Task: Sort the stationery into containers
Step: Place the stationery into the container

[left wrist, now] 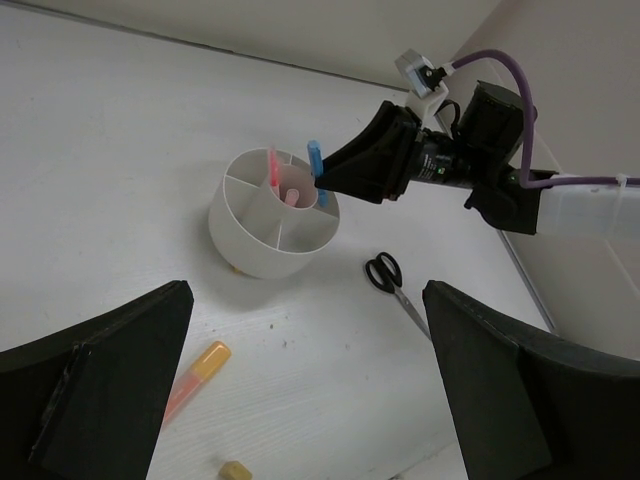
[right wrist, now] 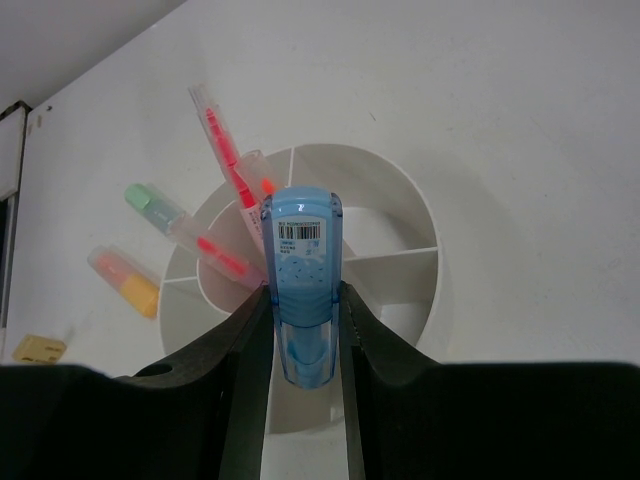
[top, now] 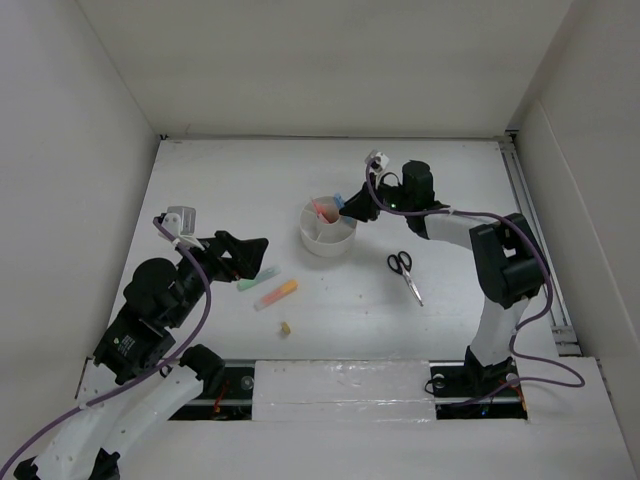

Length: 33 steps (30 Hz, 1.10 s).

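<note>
The round white organizer (top: pixel 327 240) stands mid-table; it shows in the left wrist view (left wrist: pixel 250 250) and the right wrist view (right wrist: pixel 400 200). Pink pens (right wrist: pixel 225 160) stand in its central cup. My right gripper (top: pixel 345 208) is shut on the blue highlighter (right wrist: pixel 303 270), holding it upright over the organizer's back right part. My left gripper (top: pixel 258 247) is open and empty, above the green highlighter (top: pixel 258 278) and the orange highlighter (top: pixel 276 294). The yellowish eraser bit (top: pixel 285 328) lies near the front. Black-handled scissors (top: pixel 403 270) lie right of the organizer.
White walls enclose the table on the left, back and right. A metal rail (top: pixel 535 230) runs along the right edge. The arm bases and a taped strip (top: pixel 340 385) sit at the near edge.
</note>
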Motion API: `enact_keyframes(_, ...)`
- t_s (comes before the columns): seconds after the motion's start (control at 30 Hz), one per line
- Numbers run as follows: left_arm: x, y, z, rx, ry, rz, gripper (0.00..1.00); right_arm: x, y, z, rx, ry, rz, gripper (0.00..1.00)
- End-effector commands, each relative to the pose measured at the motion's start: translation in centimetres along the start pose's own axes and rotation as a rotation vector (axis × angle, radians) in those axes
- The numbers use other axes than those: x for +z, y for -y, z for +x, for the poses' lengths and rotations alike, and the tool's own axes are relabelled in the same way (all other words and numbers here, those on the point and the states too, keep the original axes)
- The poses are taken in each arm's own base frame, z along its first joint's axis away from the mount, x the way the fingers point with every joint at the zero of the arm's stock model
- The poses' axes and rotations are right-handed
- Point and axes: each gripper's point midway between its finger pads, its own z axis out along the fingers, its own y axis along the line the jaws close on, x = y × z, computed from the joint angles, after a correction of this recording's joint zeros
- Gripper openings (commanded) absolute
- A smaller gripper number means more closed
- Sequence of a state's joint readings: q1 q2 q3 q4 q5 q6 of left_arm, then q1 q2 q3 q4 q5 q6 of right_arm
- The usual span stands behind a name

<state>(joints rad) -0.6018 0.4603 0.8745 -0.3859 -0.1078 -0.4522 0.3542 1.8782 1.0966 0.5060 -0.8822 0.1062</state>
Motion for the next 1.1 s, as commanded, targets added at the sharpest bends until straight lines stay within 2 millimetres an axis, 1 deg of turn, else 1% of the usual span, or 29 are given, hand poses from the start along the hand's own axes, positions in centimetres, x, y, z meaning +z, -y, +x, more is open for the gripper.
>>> enact_keyframes(0.0,0.0,0.7,-0.7,0.007,0.031,0.037,0.99,-0.4,-0.5,-1.6,-0.061,0.045,-0.012,0.14)
enact_keyframes(0.13,0.0,0.7,-0.7,0.007,0.031,0.037,0.99,-0.6,-0.6,-1.6,-0.062,0.047,-0.003,0.17)
enact_keyframes(0.17,0.0,0.7,-0.7,0.007,0.031,0.037,0.99,-0.9,0.0,-1.7,-0.061,0.052,0.018,0.17)
enact_keyframes(0.2,0.0,0.7,-0.7,0.007,0.031,0.037,0.99,-0.9,0.0,-1.7,-0.061,0.052,0.018,0.17)
enact_keyframes(0.23,0.0,0.7,-0.7,0.007,0.031,0.037,0.99,-1.2,0.2,-2.2,-0.066,0.060,0.026,0.17)
enact_keyframes(0.27,0.0,0.7,-0.7,0.007,0.031,0.037,0.99,-1.3,0.2,-1.8,-0.059,0.055,0.026,0.17)
enact_keyframes(0.3,0.0,0.7,-0.7,0.007,0.031,0.037,0.99,-1.3,0.0,-1.9,-0.067,0.059,0.015,0.15)
enact_keyframes(0.37,-0.2,0.7,-0.8,0.006,0.039,0.041,0.99,-1.5,0.3,-2.0,-0.065,0.061,0.024,0.15)
enact_keyframes(0.53,-0.2,0.7,-0.8,0.006,0.039,0.041,0.99,-1.7,0.1,-2.1,-0.073,0.067,0.023,0.15)
enact_keyframes(0.57,-0.1,0.5,-0.5,0.007,0.031,0.037,0.99,-1.9,0.5,-2.2,-0.071,0.070,0.032,0.15)
enact_keyframes(0.67,-0.1,0.5,-0.5,0.007,0.031,0.037,0.99,-1.9,0.3,-2.4,-0.079,0.074,0.022,0.22)
enact_keyframes(0.73,-0.1,0.5,-0.5,0.007,0.031,0.037,0.99,-2.0,0.3,-2.0,-0.062,0.069,0.022,0.35)
enact_keyframes(0.8,-0.1,0.5,-0.5,0.007,0.031,0.037,0.99,-2.0,0.3,-2.1,-0.070,0.074,0.022,0.47)
enact_keyframes(0.83,-0.1,0.5,-0.5,0.007,0.031,0.037,0.99,-1.8,-0.3,-2.5,-0.079,0.078,0.012,0.55)
enact_keyframes(0.93,-0.1,0.5,-0.5,0.007,0.031,0.037,0.99,-2.1,-0.6,-2.9,-0.088,0.094,0.019,0.63)
enact_keyframes(0.97,-0.1,0.5,-0.5,0.007,0.031,0.037,0.99,-2.3,-0.9,-3.3,-0.097,0.101,0.018,0.63)
enact_keyframes(1.0,-0.1,0.5,-0.5,0.007,0.031,0.037,0.99,-2.3,-0.9,-3.3,-0.097,0.102,0.018,0.65)
enact_keyframes(1.07,-0.1,0.5,-0.5,0.007,0.031,0.037,0.99,-2.4,-1.7,-4.4,-0.121,0.119,0.016,0.66)
